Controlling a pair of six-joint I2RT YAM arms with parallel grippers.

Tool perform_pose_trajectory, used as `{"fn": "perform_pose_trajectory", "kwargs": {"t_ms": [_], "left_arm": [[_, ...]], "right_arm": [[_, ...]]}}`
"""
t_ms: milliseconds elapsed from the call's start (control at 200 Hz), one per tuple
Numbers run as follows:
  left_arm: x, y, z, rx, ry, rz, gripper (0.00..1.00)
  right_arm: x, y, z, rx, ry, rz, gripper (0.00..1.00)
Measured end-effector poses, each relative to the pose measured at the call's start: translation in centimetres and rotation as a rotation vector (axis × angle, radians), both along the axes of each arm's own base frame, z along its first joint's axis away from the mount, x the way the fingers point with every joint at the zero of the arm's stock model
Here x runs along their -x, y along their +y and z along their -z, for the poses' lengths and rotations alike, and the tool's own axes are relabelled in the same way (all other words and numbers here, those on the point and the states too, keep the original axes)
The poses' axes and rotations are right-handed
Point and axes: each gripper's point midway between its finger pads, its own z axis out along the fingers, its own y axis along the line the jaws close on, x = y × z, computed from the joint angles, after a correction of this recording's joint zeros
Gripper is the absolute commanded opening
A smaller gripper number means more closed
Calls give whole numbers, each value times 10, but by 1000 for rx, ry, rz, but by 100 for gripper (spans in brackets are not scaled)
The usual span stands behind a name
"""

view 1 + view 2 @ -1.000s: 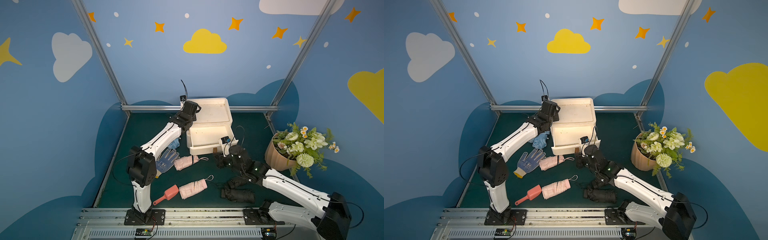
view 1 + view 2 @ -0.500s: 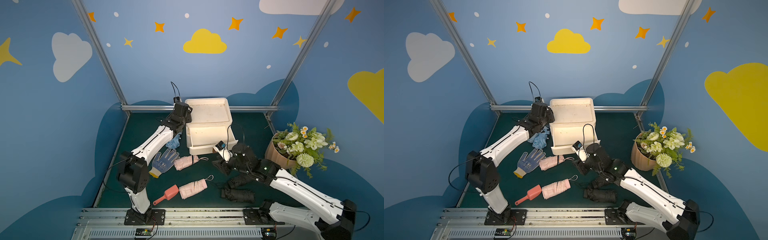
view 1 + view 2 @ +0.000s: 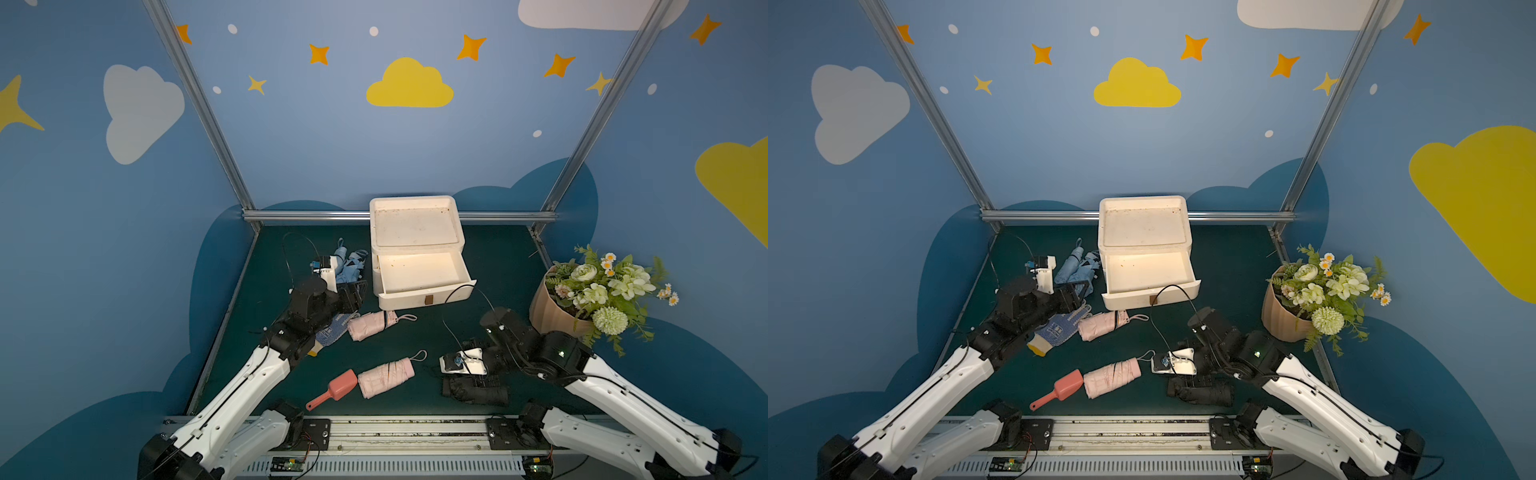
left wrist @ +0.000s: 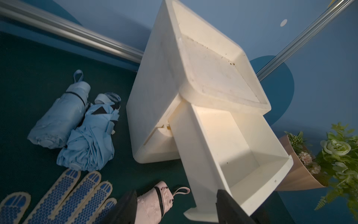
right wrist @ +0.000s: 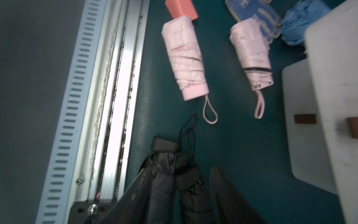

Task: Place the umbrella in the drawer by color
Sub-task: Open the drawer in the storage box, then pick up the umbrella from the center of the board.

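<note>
Top views: right gripper [image 3: 478,378] hangs low over two black folded umbrellas [image 3: 473,395], near right on green tabletop [image 3: 498,266]; jaws apart, empty. Left gripper [image 3: 1077,294] also agape, empty, beside far pink folded umbrella [image 3: 1100,326].
Likely step: grasp one black umbrella. Clamp mid-bundle, avoid strap, don't catch both.

Left wrist: white plastic cabinet [image 4: 155,87], pulled-out upper drawer [image 4: 201,155] empty; top tray [image 4: 222,97] bare.

Right wrist: blurred; jaws straddle black umbrellas, unclamped.
</note>
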Motion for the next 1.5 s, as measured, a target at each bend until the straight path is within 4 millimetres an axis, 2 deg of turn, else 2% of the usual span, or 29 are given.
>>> {"fn": "perform_pose_trajectory", "kwargs": {"t_ms": [55,160,350,436,496,611,756,946,1186,1206,1256,1312,1457,1502], "left_arm": [[11,1,9,16,13,8,70],[29,5,5,59,-27,19,72],[47,13,0,83,-101,22,75],[51,16,9,82,-115,17,77],[52,19,24,75,-104,6,77],[55,22,40,63,-84,-3,77],[55,26,31,83,-122,-22,77],[53,29,25,95,-142,-43,77],[52,30,25,99,-140,-54,78],[52,30,25,100,-140,-55,79],[52,30,25,103,-141,-54,80],[52,29,25,106,-143,-51,81],[52,27,31,103,-126,-43,82],[51,27,31,104,-124,-42,82]], "right_arm": [[4,-11,19,82,29,-14,63],[14,-32,49,214,79,-30,67],[23,-50,70,335,134,-44,72],[24,-63,83,406,132,-34,76],[24,-74,93,458,122,-25,80],[21,-93,106,529,79,5,82],[12,-100,113,547,10,28,80],[1,-92,120,538,-26,47,74],[-9,-81,131,502,-84,53,58],[-9,-81,131,497,-87,52,54],[-9,-80,132,489,-95,50,36],[-11,-78,131,475,-112,45,24],[-15,-69,126,411,-152,45,0],[-15,-68,126,405,-157,43,0]]}}
